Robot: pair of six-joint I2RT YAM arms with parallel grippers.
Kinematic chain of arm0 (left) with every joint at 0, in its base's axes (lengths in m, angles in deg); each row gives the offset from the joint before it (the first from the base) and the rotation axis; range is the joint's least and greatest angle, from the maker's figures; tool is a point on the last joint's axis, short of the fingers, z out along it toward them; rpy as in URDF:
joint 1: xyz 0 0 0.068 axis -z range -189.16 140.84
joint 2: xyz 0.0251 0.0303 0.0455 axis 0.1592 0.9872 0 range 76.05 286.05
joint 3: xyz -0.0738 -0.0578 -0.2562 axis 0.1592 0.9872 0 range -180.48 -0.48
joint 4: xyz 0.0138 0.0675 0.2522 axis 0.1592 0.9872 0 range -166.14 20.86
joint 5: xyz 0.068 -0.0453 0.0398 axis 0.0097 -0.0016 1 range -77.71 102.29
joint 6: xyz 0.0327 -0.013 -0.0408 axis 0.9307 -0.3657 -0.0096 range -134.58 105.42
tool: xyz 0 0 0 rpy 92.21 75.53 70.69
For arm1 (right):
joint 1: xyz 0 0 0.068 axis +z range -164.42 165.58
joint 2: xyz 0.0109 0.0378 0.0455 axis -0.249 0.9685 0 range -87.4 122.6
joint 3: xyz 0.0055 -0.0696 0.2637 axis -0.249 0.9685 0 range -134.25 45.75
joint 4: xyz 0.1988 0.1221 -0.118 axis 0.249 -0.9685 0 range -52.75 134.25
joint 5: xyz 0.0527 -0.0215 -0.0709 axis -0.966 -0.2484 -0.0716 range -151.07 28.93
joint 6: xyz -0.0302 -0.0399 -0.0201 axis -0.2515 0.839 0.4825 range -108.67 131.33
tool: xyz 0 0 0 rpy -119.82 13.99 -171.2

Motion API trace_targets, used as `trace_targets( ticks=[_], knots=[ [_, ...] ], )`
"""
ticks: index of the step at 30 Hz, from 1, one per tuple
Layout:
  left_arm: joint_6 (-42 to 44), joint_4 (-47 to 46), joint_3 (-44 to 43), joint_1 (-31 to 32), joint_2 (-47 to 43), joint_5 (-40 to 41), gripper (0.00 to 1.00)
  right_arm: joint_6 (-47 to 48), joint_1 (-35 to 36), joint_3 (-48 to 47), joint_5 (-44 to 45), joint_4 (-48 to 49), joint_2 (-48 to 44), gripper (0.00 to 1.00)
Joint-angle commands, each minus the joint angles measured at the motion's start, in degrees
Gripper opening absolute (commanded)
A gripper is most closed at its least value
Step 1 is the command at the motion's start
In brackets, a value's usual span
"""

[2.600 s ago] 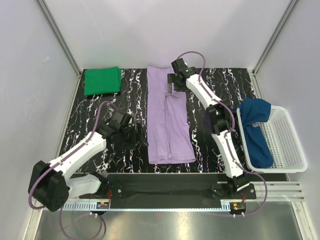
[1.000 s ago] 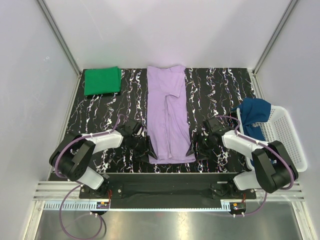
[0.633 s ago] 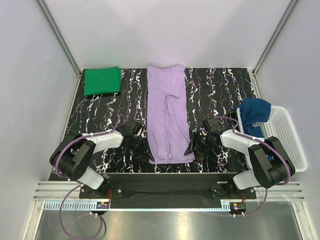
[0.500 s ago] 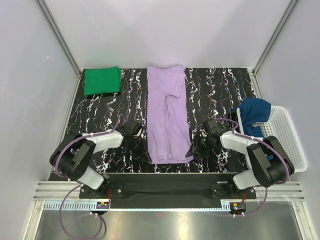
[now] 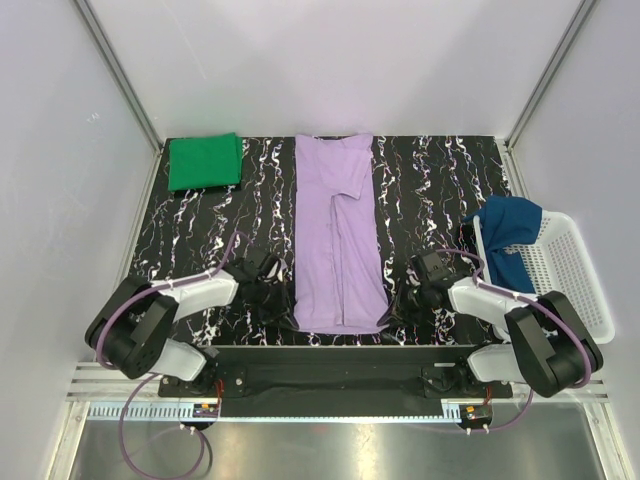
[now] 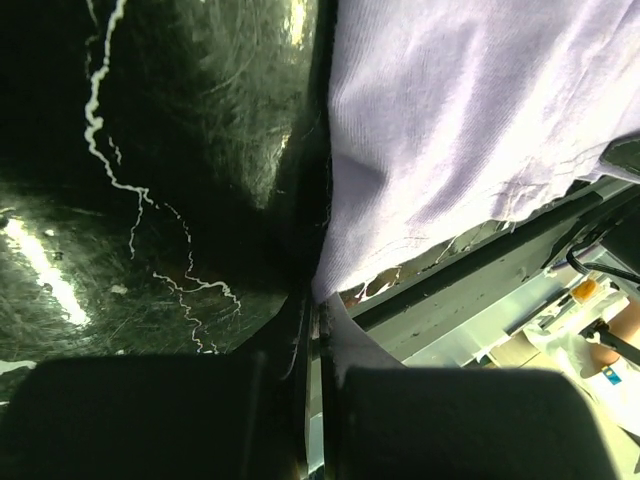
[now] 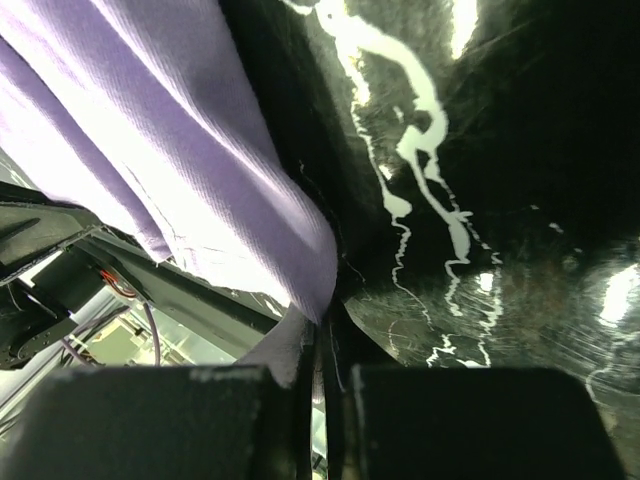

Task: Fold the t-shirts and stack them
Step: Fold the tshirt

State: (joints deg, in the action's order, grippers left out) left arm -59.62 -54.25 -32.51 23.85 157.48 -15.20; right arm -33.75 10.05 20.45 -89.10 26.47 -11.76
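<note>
A lavender t-shirt [image 5: 338, 232] lies as a long folded strip down the middle of the black marbled table. My left gripper [image 5: 283, 302] is shut on its near left corner; the left wrist view shows the lavender cloth [image 6: 450, 130] pinched between the jaws. My right gripper [image 5: 396, 304] is shut on the near right corner, and the right wrist view shows the cloth [image 7: 190, 150] caught the same way. A folded bright green t-shirt [image 5: 204, 161] sits at the far left corner. A dark blue t-shirt [image 5: 510, 262] hangs over the white mesh basket.
The white mesh basket [image 5: 568, 280] stands at the right edge of the table. The table's near edge and a black rail [image 5: 330, 365] run just on the near side of both grippers.
Both grippers moved in to the near corners of the lavender shirt and shut on the cloth. The shirt's near hem has been drawn slightly toward the table's near edge.
</note>
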Motion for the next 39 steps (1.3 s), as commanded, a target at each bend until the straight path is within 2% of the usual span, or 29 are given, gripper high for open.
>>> trace_targets(
  ticks=[1, 6, 8, 11, 13, 18, 23, 27, 33, 39],
  knots=[
    [2.3, 3.6, 4.2, 0.4, -0.3, 7.5, 0.0, -0.5, 1.2, 1.6, 2.5, -0.9, 0.7, 0.0],
    [3.1, 6.1, 3.7, 0.5, -3.2, 7.0, 0.0, -2.2, 2.4, 2.0, 2.2, -1.1, -1.5, 0.0],
    [3.2, 8.2, 2.0, 0.6, -5.4, 7.4, 0.0, -1.7, 2.3, 0.3, 3.1, -4.6, -3.6, 0.0],
    [4.4, 14.8, -6.2, 0.2, -6.5, 10.0, 0.0, 0.0, 1.6, -5.8, 7.9, -11.1, -6.7, 0.0],
    [5.6, 17.2, -14.1, -0.9, -4.9, 11.1, 0.0, 2.4, -0.2, -11.2, 8.8, -13.7, -5.0, 0.0],
    [9.3, 19.8, -28.4, -5.2, 6.6, 10.5, 0.0, 10.7, -4.7, -26.2, 7.2, -15.7, 7.3, 0.0],
    [12.3, 23.0, -46.3, -10.1, 18.6, 9.6, 0.0, 15.5, -7.7, -40.2, 6.1, -17.5, 18.5, 0.0],
    [13.0, 24.7, -57.5, -13.3, 27.3, 8.9, 0.0, 19.5, -10.2, -54.8, 5.0, -21.4, 30.1, 0.0],
    [12.6, 25.9, -67.6, -16.0, 36.3, 8.0, 0.0, 22.4, -12.5, -73.8, 1.2, -27.5, 43.9, 0.0],
    [12.2, 26.7, -72.8, -17.1, 41.6, 6.1, 0.0, 23.9, -12.5, -83.7, -1.6, -30.2, 52.3, 0.0]
  ],
)
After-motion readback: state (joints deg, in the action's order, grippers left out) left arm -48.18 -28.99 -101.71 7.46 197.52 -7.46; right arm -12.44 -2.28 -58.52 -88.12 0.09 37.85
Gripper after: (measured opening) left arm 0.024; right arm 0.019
